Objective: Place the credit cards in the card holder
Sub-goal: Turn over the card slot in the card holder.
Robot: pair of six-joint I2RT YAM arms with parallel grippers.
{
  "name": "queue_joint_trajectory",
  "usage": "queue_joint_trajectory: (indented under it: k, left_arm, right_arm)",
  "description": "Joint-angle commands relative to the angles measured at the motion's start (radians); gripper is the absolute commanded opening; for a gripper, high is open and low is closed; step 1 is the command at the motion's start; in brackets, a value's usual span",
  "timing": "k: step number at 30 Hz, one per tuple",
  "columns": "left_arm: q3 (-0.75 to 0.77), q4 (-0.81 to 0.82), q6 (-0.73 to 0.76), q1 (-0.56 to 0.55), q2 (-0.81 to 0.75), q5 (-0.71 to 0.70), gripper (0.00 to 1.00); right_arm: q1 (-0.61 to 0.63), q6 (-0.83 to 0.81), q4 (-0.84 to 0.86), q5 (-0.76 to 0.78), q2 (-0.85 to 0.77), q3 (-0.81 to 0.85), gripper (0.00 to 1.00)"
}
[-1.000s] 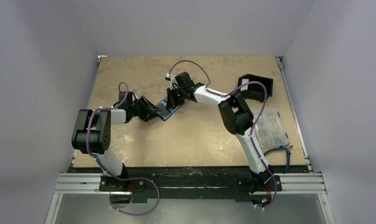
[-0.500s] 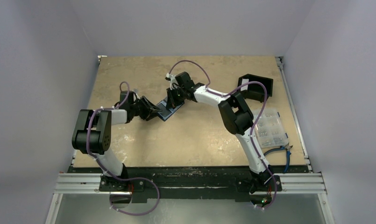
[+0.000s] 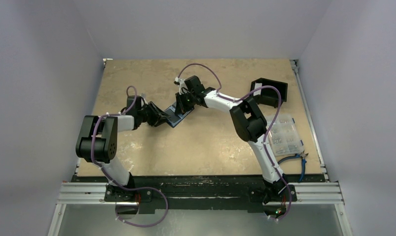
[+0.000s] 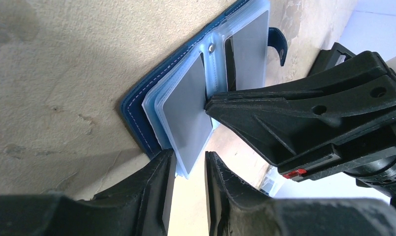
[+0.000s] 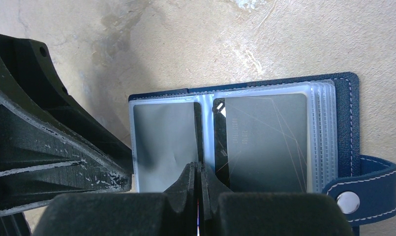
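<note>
Currently closed right jaws touch the card holder (image 5: pixel 347 128) mid-spine; parted left jaws straddle its edge.

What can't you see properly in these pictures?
Card holder: top view, mostly covered by the left gripper and right gripper.
Card print: right wrist view, too faint to read.
Back sleeves: both wrist views, hidden behind the front ones.
Clear box contents: top view, too small.

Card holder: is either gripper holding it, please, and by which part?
Cannot be told: a sleeve edge lies between the parted fingers of the left gripper, and the shut right gripper touches the card holder at its centre fold.
</note>
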Motion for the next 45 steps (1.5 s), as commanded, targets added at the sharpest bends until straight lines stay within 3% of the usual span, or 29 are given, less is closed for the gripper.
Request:
queue_joint_trajectory:
  k: [1,5,22,29,34,45]
  left_arm:
    - [0.032,0.031,-0.006,-0.015,-0.048,-0.003,0.31]
    - [0.057,0.031,-0.011,-0.021,-0.030,0.008,0.30]
    - [0.121,-0.005,0.005,-0.035,-0.019,-0.011,0.28]
    - [0.163,-0.015,0.007,-0.038,0.003,-0.006,0.29]
    - [0.171,-0.018,0.010,-0.041,0.011,-0.004,0.29]
    - [0.174,-0.013,0.002,-0.054,0.018,-0.002,0.29]
  right_arm:
    - [0.012,-0.014,-0.057,0.017,0.052,-0.005,0.00]
    - [0.012,-0.008,-0.060,0.022,0.045,-0.009,0.03]
    - [0.012,0.007,-0.100,0.038,-0.081,-0.004,0.41]
    - [0.012,-0.019,-0.059,0.045,-0.172,-0.112,0.55]
    - [0.013,-0.025,0.069,0.020,-0.244,-0.241,0.69]
    - [0.019,0.013,0.162,0.047,-0.239,-0.230,0.72]
